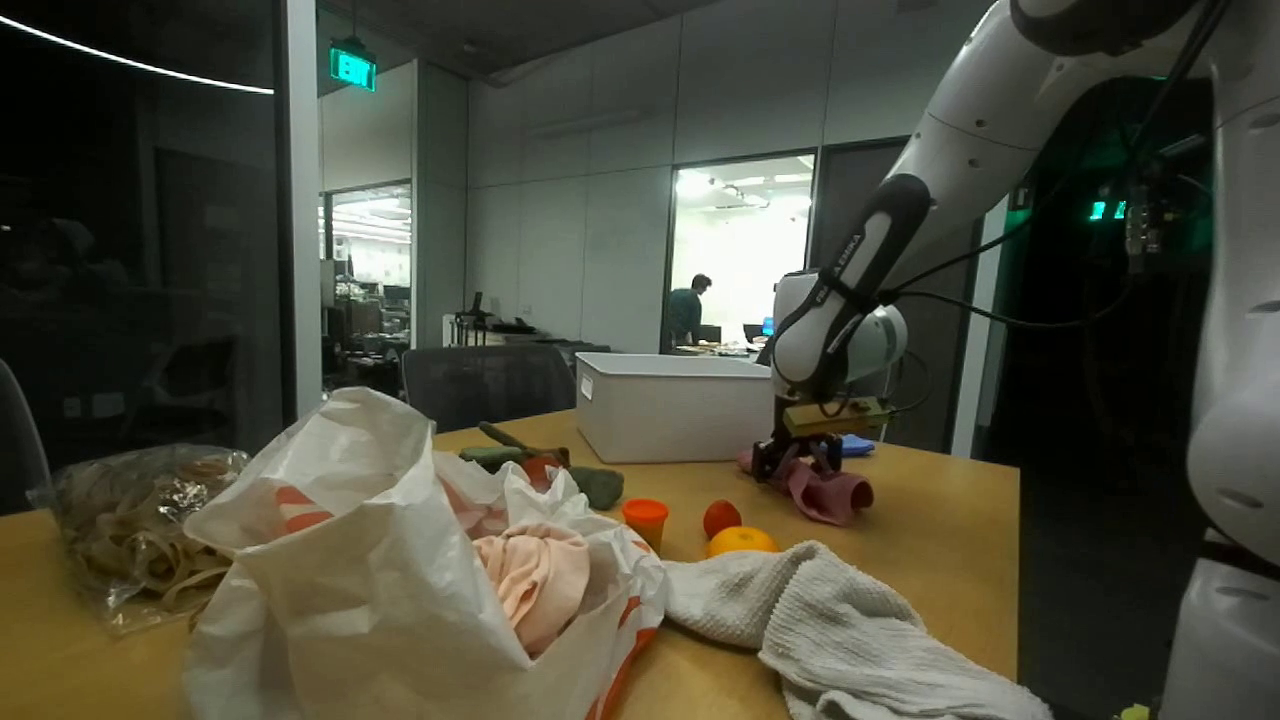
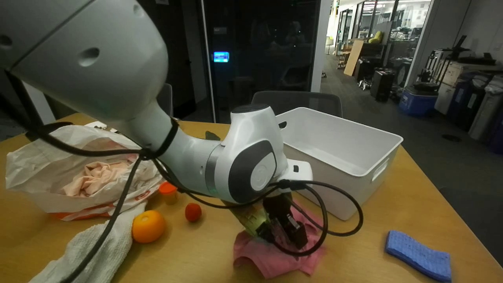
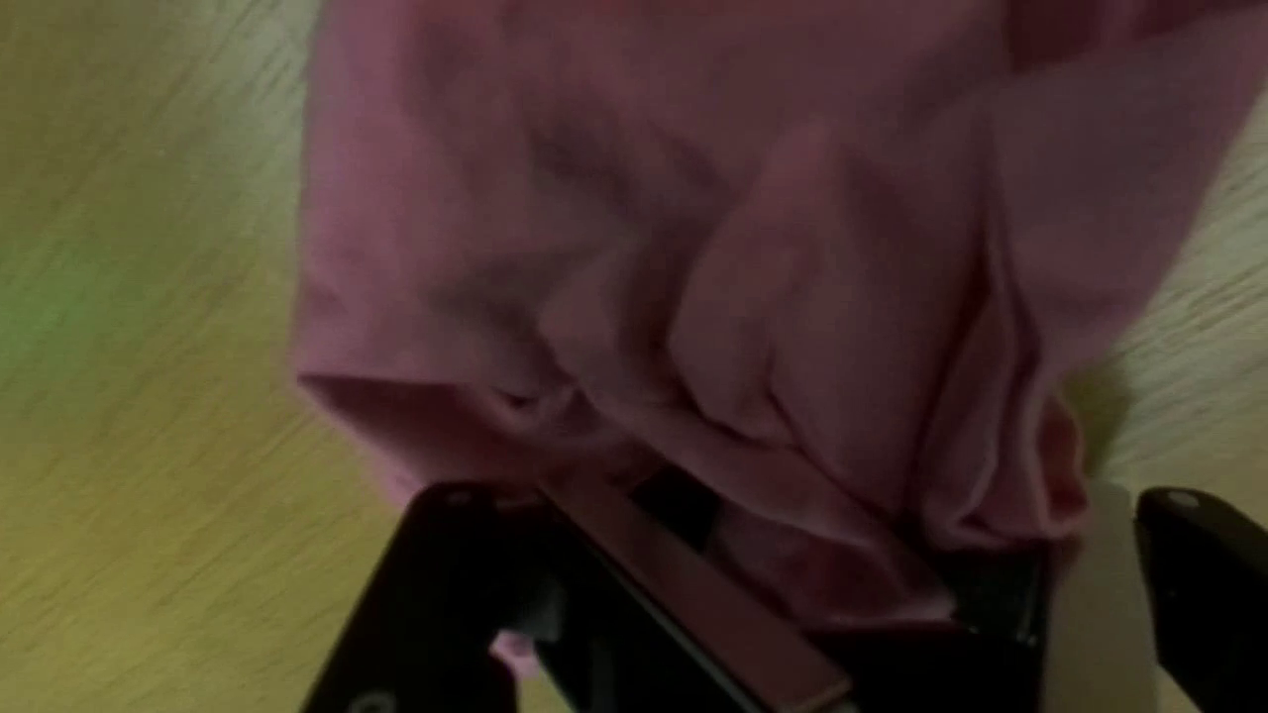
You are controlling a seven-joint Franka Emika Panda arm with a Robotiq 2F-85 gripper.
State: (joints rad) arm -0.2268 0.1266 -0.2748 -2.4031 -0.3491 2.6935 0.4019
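an orange (image 2: 148,226) sits beside a white towel (image 1: 845,620).

In an exterior view, table (image 2: 208,259) carries pink cloth (image 2: 267,257); from the cloth, white bin (image 2: 334,175) at 1 o'clock, orange (image 2: 148,226) at 9.

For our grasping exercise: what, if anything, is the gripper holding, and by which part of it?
The pink cloth has bunched folds lying inside the gripper, between its fingers; whether they are pinched tight cannot be told.
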